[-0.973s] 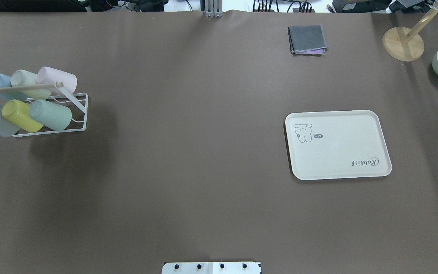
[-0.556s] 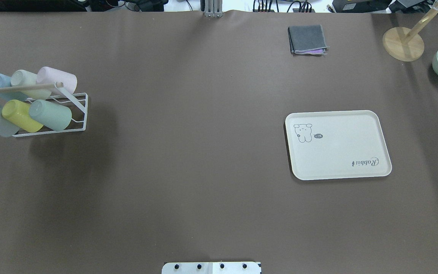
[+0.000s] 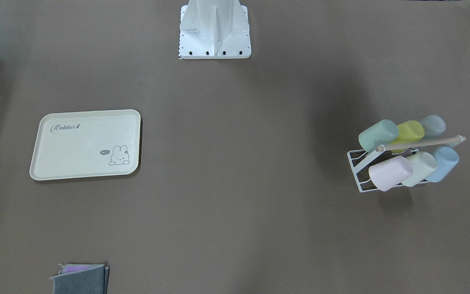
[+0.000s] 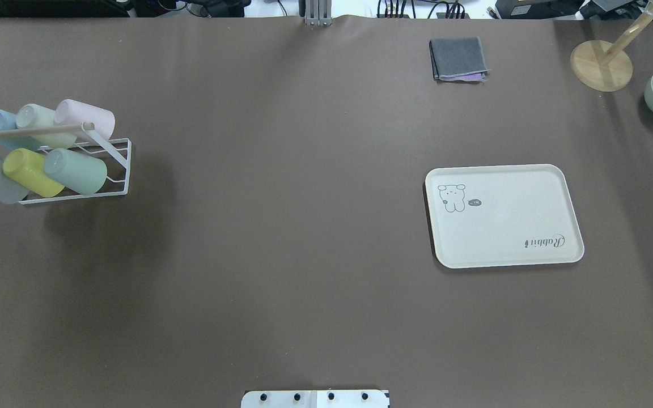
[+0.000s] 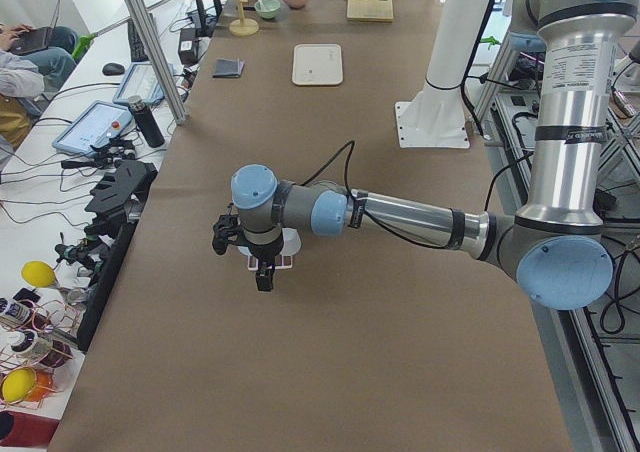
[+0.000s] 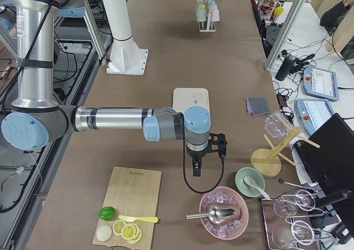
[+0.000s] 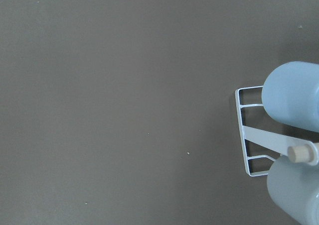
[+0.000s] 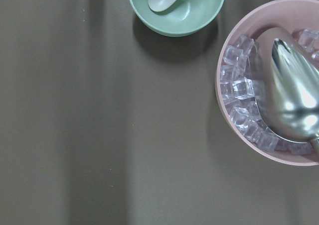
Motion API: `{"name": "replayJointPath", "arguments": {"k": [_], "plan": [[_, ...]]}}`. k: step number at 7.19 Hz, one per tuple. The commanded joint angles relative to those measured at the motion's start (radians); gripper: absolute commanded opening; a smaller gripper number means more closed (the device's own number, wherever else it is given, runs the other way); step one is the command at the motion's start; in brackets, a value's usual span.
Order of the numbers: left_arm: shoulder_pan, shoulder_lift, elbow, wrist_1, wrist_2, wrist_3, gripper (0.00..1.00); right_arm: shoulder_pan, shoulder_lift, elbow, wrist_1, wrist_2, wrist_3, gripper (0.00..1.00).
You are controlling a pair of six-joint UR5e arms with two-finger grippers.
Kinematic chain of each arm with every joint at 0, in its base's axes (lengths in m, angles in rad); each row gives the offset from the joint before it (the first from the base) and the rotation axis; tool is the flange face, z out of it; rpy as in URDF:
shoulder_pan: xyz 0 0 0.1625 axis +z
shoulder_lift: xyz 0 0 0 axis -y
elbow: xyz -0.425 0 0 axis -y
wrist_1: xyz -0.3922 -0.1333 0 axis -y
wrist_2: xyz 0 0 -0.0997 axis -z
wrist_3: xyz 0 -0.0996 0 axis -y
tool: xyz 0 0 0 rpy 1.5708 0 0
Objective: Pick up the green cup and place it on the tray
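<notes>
The green cup [image 4: 74,170] lies on its side in a white wire rack [image 4: 117,170] at the table's left, next to a yellow-green cup [image 4: 29,171]; it also shows in the front-facing view [image 3: 377,134]. The cream tray [image 4: 502,215] lies flat on the right, with nothing on it. My left gripper [image 5: 263,280] hangs above the rack's end in the exterior left view; I cannot tell if it is open. My right gripper [image 6: 196,170] hangs between the tray [image 6: 191,95] and the bowls; I cannot tell its state either. Neither wrist view shows fingers.
The rack also holds pink [image 4: 85,116], whitish-green [image 4: 40,120] and pale blue cups [image 7: 291,93]. A folded grey cloth [image 4: 458,58], a wooden stand [image 4: 601,65], a green bowl with spoon [image 8: 174,8], a pink bowl of ice [image 8: 239,90] and a cutting board [image 6: 130,197] lie around.
</notes>
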Motion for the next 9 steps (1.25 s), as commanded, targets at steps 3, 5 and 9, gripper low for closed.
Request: {"name": "replayJointPath", "arguments": {"k": [3, 5, 9], "plan": [[0.137, -0.18, -0.069, 0.132, 0.046, 0.002, 0.98, 0.0, -0.008, 0.044, -0.004, -0.022, -0.005, 1.0], [0.261, -0.272, -0.129, 0.177, 0.075, -0.001, 0.98, 0.002, -0.004, 0.05, -0.003, -0.027, 0.006, 1.0], [0.533, -0.594, -0.138, 0.444, 0.311, 0.048, 0.98, -0.011, 0.001, 0.055, -0.004, -0.028, 0.0, 1.0]]}}
